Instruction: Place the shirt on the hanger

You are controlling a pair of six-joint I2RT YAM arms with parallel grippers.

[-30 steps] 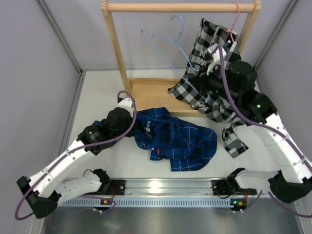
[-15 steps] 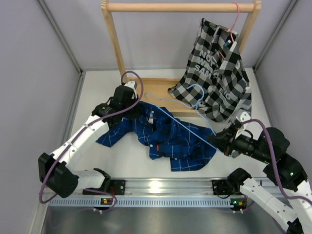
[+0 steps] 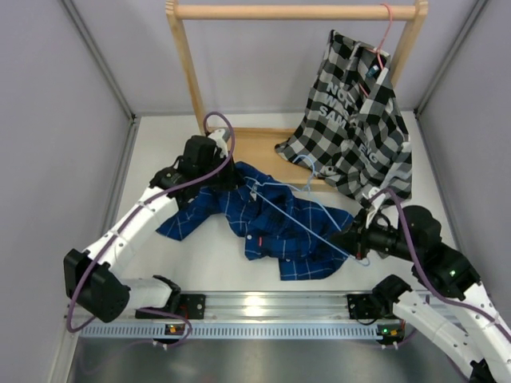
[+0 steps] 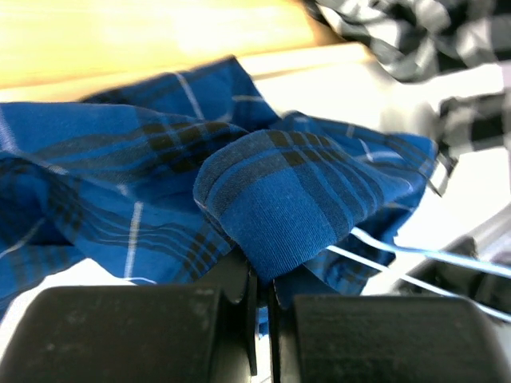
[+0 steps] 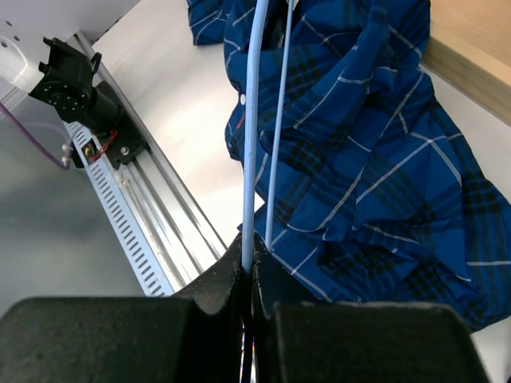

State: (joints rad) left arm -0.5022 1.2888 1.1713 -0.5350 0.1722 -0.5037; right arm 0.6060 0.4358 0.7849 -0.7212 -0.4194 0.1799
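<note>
The dark blue plaid shirt (image 3: pixel 275 227) lies crumpled on the white table. My left gripper (image 3: pixel 224 177) is shut on a fold of the shirt (image 4: pixel 279 191) at its back edge, beside the wooden rack base; its jaws (image 4: pixel 260 279) pinch the cloth. The light-blue wire hanger (image 3: pixel 297 215) lies slanted across the shirt, hook (image 3: pixel 316 171) toward the rack. My right gripper (image 3: pixel 352 239) is shut on the hanger's near right end, and the wire (image 5: pixel 252 120) runs up from its closed jaws (image 5: pixel 249 267) over the shirt (image 5: pixel 375 159). The hanger wire also shows in the left wrist view (image 4: pixel 415 255).
A wooden clothes rack (image 3: pixel 295 12) with a wooden base (image 3: pixel 255 150) stands at the back. A black-and-white checked shirt (image 3: pixel 351 120) hangs from a pink hanger (image 3: pixel 388 25) on its right side. A metal rail (image 3: pixel 271 307) runs along the near edge. Grey walls close both sides.
My right arm has brought the hanger down from the rack and laid it lower across the shirt. My left gripper has pulled the shirt's edge toward the rack base.
</note>
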